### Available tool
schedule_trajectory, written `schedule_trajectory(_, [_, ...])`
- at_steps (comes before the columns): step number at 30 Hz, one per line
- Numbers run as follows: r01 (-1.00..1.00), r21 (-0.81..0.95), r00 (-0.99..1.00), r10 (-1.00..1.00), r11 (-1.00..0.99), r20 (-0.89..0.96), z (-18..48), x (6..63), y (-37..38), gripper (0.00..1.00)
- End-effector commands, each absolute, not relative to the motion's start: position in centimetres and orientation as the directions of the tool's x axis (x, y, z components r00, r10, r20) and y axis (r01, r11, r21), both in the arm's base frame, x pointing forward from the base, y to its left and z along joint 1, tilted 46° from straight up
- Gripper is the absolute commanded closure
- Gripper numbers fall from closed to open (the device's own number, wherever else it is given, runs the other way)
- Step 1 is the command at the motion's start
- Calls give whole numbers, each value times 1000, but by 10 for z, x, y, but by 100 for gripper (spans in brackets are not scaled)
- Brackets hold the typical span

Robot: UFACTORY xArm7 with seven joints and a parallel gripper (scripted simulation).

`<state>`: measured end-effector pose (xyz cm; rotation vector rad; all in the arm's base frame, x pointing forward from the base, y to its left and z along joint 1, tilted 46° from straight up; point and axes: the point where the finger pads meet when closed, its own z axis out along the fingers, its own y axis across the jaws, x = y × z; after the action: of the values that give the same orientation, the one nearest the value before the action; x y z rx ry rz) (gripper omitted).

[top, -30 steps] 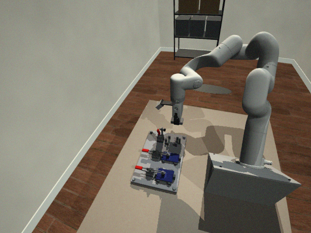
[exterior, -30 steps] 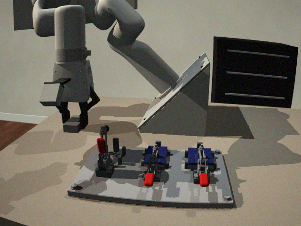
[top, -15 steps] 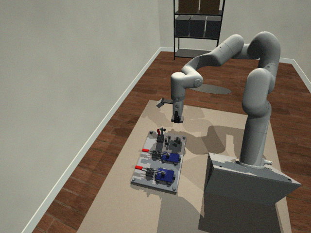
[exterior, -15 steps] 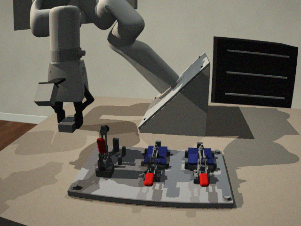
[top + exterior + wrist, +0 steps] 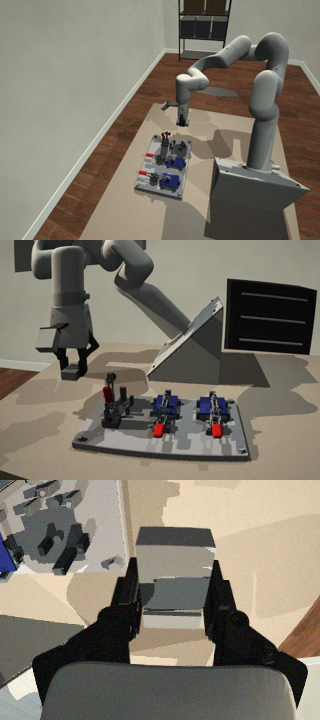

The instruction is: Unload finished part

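Observation:
My gripper (image 5: 71, 365) is shut on the finished part (image 5: 70, 373), a grey block with a milled slot, and holds it well above the table beyond the far end of the fixture plate (image 5: 162, 428). In the wrist view the part (image 5: 175, 590) sits between my black fingers. From the top view the gripper (image 5: 182, 121) hangs past the plate (image 5: 165, 166). The end nest (image 5: 124, 402) is empty and its clamp handle (image 5: 108, 394) stands upright. Two blue blanks (image 5: 165, 404) (image 5: 212, 405) lie in their nests with red clamp handles (image 5: 158, 430) (image 5: 217, 431) down.
The arm's slanted grey base block (image 5: 191, 353) stands on the table behind the fixture. A dark shelf unit (image 5: 204, 25) stands by the far wall. The table's edge lies left of the gripper (image 5: 23, 374), with wooden floor beyond.

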<state>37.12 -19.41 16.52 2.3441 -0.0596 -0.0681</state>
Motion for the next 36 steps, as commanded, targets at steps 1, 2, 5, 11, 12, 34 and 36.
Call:
schedule_trajectory(1, [-22, 716, 998, -61, -698, -28, 166, 373, -193, 100])
schedule_trajectory(2, [-22, 716, 998, -61, -698, -28, 166, 373, -193, 100])
schedule_trajectory(5, [-22, 716, 998, -61, -698, -28, 166, 373, -193, 100])
schedule_trajectory(11, [-22, 716, 998, -61, -698, -28, 166, 373, -193, 100])
schedule_trajectory(12, [-22, 716, 998, -61, -698, -28, 166, 373, -193, 100])
schedule_trajectory(34, [-22, 716, 998, -61, -698, -28, 159, 372, -201, 100])
schedule_trajectory(36, [-22, 716, 998, -61, -698, -28, 156, 372, -203, 100])
